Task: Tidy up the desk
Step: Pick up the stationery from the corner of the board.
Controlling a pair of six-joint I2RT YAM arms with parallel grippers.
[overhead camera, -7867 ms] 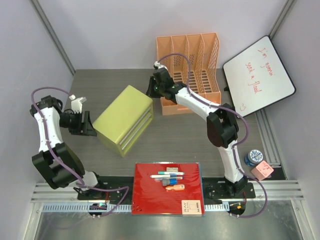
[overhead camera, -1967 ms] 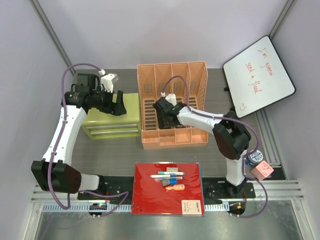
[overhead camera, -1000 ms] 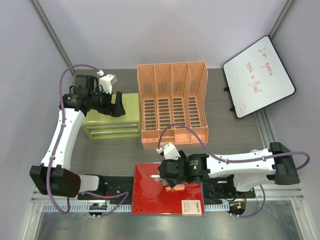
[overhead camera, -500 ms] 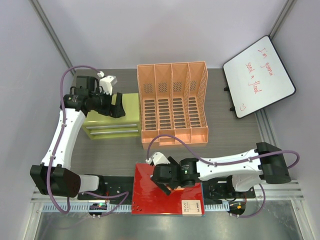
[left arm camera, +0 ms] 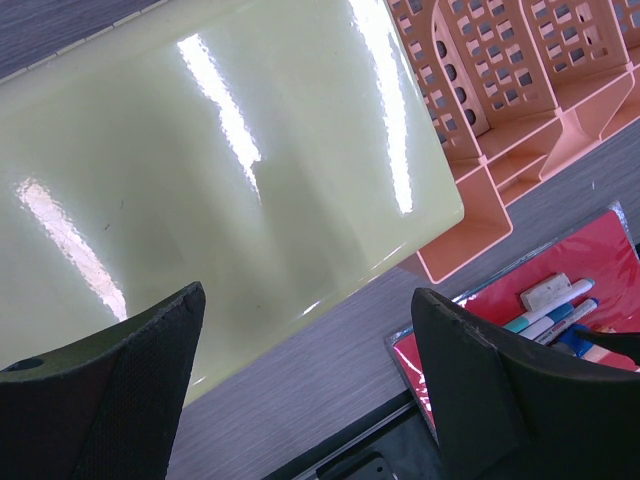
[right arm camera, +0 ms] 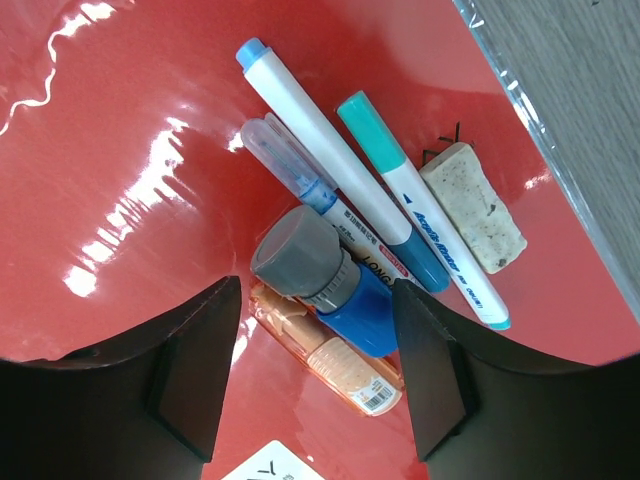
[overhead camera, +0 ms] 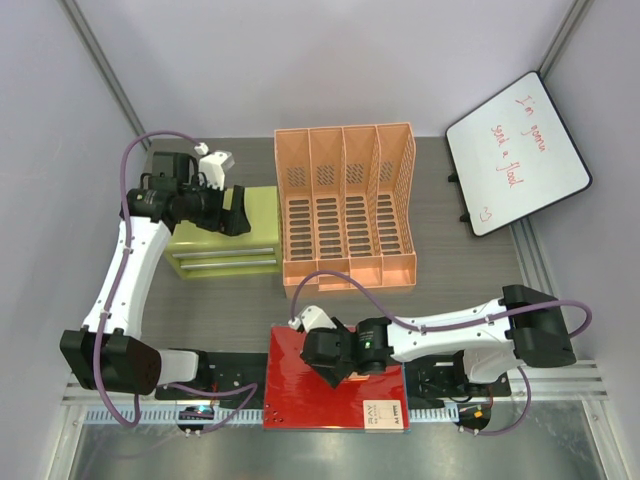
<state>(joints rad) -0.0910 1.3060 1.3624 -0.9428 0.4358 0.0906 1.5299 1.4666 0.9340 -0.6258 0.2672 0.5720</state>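
Dark grey wood-grain laminate desk [overhead camera: 470, 270] fills the middle of the top view, with pale walls around it. The left pincer [left arm camera: 300, 335] is spread wide over the glossy lime-green cabinet [left arm camera: 220, 160], gripping nothing. Right beside that is the orange mesh file rack [overhead camera: 345, 215]. At lower centre, the right pincer [right arm camera: 312, 330] is also open, straddling a blue tube with a ribbed grey cap [right arm camera: 320, 270] on a shiny red plastic sheet [right arm camera: 120, 180]. There's a teal-capped marker [right arm camera: 400, 190] and a grubby white eraser [right arm camera: 472, 207] alongside. Whiteboard [overhead camera: 515, 150] is at the upper right.

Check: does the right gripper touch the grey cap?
Cannot tell. Right wrist view: the right gripper, open, straddles the grey cap; height above it unclear.
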